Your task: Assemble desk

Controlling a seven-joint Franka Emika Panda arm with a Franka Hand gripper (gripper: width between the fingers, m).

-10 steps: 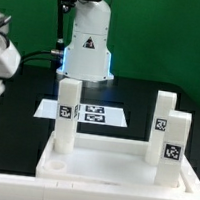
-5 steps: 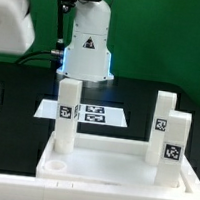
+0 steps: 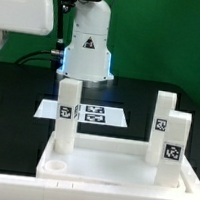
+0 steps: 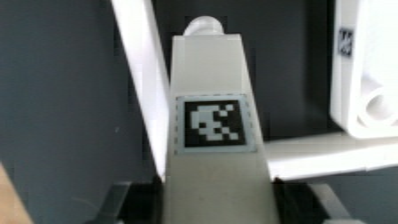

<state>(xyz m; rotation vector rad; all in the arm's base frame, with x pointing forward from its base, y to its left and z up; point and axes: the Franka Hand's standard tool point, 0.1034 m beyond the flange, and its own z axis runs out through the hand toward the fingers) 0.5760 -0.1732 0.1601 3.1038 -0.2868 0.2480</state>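
Observation:
In the wrist view a white square desk leg [image 4: 214,110] with a black-and-white tag runs straight out from my gripper [image 4: 214,205], which is shut on its lower end, dark fingers [image 4: 130,200] on either side. Beyond it lie white parts of the tabletop [image 4: 370,95]. In the exterior view the rimmed tabletop [image 3: 110,172] lies at the front with three legs upright in it: one at its left [image 3: 67,109] and two at its right [image 3: 163,117] [image 3: 175,147]. The arm's white body [image 3: 23,9] fills the upper left, blurred; the gripper itself is mostly cut off there.
The marker board [image 3: 91,114] lies flat on the black table behind the tabletop. The white robot base [image 3: 89,46] with a triangle mark stands at the back, with a green wall behind it.
The arm's white body has swung from the exterior view's left edge further in and up, now covering the upper left corner. Tabletop and standing legs have not moved.

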